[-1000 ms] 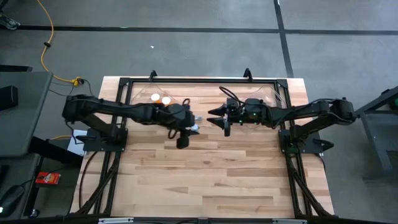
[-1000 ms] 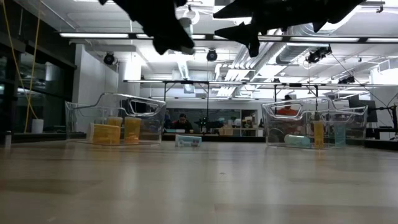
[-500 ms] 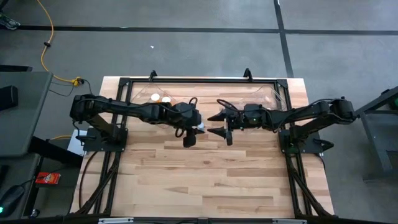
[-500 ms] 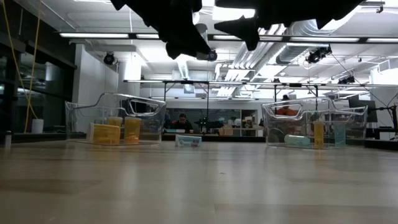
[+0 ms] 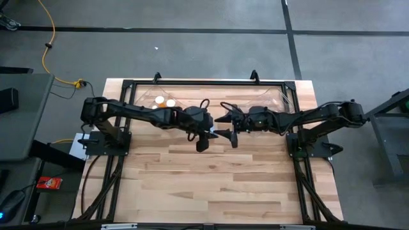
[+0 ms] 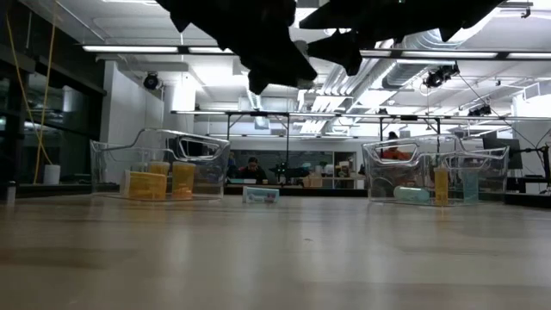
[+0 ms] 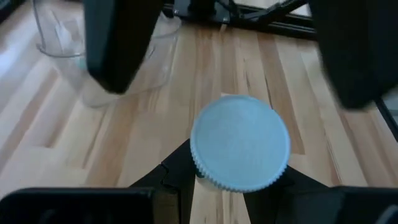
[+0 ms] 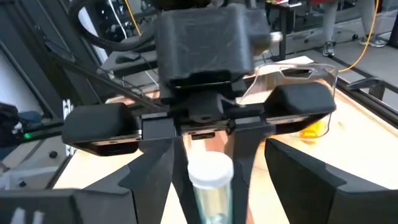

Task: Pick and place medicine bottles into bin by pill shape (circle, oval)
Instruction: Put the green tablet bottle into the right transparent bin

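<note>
1. Handover risk comes first. The left gripper [image 5: 213,133] holds a pale bottle [image 8: 210,180] high over the middle of the bench [image 5: 211,185], its jaws clamped on the bottle's body. The right gripper [image 5: 225,126] faces it with jaws part open and the bottle between them, not yet gripped. If the left lets go before the right closes, the bottle probably drops to the bench and may roll.

2. Misalignment is the second risk. The two grippers are nearly touching, tip to tip. A small error could knock the bottle askew, or the right fingers could close on the left fingers instead of the bottle.

3. Sorting could also go wrong. The cap [image 7: 240,149] fills the left wrist view, and no pill shape is readable, so I judge the choice of bin uncertain. The left bin [image 6: 159,168] and right bin [image 6: 435,175] stand at the far edge, each with bottles in it.

4. Compared with a second ago, the left gripper has travelled right towards the middle, the right gripper has barely moved sideways, and the right jaws have spread wider.
</note>
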You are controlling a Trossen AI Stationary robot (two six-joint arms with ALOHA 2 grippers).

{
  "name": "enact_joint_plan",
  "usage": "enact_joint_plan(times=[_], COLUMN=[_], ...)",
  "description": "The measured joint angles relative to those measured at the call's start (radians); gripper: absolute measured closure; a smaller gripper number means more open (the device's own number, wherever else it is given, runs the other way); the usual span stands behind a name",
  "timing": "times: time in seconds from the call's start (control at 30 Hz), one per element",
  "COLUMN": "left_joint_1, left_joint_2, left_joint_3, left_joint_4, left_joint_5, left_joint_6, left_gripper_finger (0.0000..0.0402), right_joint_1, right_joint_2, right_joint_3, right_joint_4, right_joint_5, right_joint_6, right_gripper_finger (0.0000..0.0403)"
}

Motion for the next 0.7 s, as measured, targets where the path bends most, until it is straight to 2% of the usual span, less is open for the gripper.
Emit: enact_joint_plan(times=[0.17, 0.47, 0.7], left_joint_1=[0.005, 0.006, 0.006], left_joint_2=[0.03, 0.03, 0.03], left_joint_3=[-0.001, -0.001, -0.001], left_joint_4=[0.062, 0.083, 0.13], left_joint_5=[0.004, 0.003, 0.0], left_joint_6=[-0.056, -0.049, -0.042], left_gripper_finger=[0.0309, 0.0309, 0.0309], right_joint_1=[0.0, 0.0, 0.0], right_joint_2=[0.0, 0.0, 0.0], right_joint_3=[0.0, 0.0, 0.0], right_joint_4=[-0.039, -0.053, -0.056], right_joint_5=[-0.003, -0.002, 0.003], right_joint_6=[-0.017, -0.017, -0.011], right_gripper_finger=[0.0158, 0.016, 0.0197])
